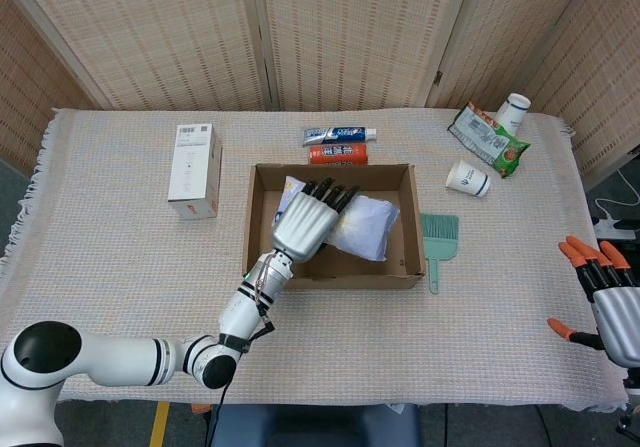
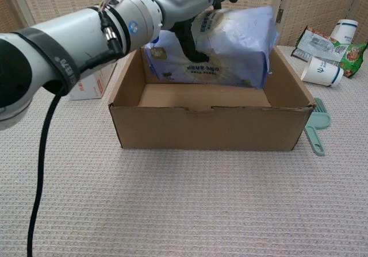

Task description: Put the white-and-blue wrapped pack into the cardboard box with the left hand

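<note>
White-and-blue wrapped pack [image 2: 224,47], soft and plastic-covered, sits partly lowered inside the open brown cardboard box [image 2: 207,122], toward its far wall. We see our silver left hand [image 1: 305,222] clasping the pack from above, dark fingers [image 1: 330,195] curled over its top edge. Our right hand [image 1: 605,292], with orange fingertips spread apart and holding nothing, hovers above the table's right edge, well apart from the box.
</note>
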`<action>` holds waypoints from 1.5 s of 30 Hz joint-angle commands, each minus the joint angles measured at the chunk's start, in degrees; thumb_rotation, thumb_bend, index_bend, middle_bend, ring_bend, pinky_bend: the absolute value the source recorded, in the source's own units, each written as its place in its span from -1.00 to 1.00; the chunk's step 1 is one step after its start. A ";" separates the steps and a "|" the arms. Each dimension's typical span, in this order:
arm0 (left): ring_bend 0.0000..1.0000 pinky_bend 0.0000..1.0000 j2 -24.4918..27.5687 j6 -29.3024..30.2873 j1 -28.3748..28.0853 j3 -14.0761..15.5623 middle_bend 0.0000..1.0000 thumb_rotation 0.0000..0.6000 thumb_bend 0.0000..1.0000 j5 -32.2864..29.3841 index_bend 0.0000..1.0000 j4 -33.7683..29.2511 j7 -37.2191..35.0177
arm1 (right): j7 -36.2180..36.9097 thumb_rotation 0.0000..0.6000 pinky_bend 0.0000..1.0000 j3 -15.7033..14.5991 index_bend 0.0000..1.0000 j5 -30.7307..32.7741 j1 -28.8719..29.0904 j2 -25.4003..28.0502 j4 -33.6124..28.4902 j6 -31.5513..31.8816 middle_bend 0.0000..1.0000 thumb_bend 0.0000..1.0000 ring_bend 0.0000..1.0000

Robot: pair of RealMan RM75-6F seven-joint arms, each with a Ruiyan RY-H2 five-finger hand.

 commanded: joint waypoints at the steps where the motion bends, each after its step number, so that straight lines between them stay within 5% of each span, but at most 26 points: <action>1: -1.00 -0.80 -0.15 1.77 1.11 -0.12 -1.00 1.00 -0.63 2.93 -1.00 0.58 -1.29 | -0.02 1.00 -1.00 -0.04 -0.89 -0.11 -0.06 0.01 -0.04 0.10 -0.94 -1.00 -1.00; 11: -1.00 -0.81 3.05 4.58 5.14 0.34 -1.00 1.00 -0.63 5.11 -1.00 -3.63 -2.19 | -0.29 1.00 -1.00 -0.50 -0.89 -0.98 -0.14 -0.07 -0.22 0.10 -0.94 -1.00 -1.00; 16: -1.00 -0.79 10.47 7.54 11.68 2.65 -1.00 1.00 -0.63 7.74 -1.00 -11.56 -7.00 | -0.53 1.00 -1.00 -0.85 -0.89 -1.64 -0.07 -0.20 -0.17 -0.10 -0.94 -1.00 -1.00; 21: -1.00 -0.76 20.87 13.26 21.85 6.16 -1.00 1.00 -0.63 16.41 -1.00 -16.57 -20.27 | -1.89 1.00 -1.00 -1.31 -0.89 -2.97 0.27 -1.17 0.64 -0.41 -0.94 -1.00 -1.00; 27: -1.00 -0.75 29.13 20.26 32.49 12.00 -1.00 1.00 -0.63 24.34 -1.00 -14.99 -28.26 | -1.70 1.00 -1.00 -4.18 -0.89 -7.07 1.37 -1.12 0.51 -3.35 -0.94 -1.00 -1.00; 34: -1.00 -0.73 32.47 23.68 40.82 16.27 -1.00 1.00 -0.63 27.68 -1.00 -10.81 -31.86 | -4.40 1.00 -1.00 -4.20 -0.89 -7.47 0.88 -2.43 1.03 -2.21 -0.94 -1.00 -1.00; 45: -1.00 -0.71 31.79 21.66 46.72 16.95 -1.00 1.00 -0.63 26.97 -1.00 -7.76 -33.01 | -6.30 1.00 -1.00 -2.85 -0.89 -6.27 -0.22 -2.94 1.55 1.07 -0.94 -1.00 -1.00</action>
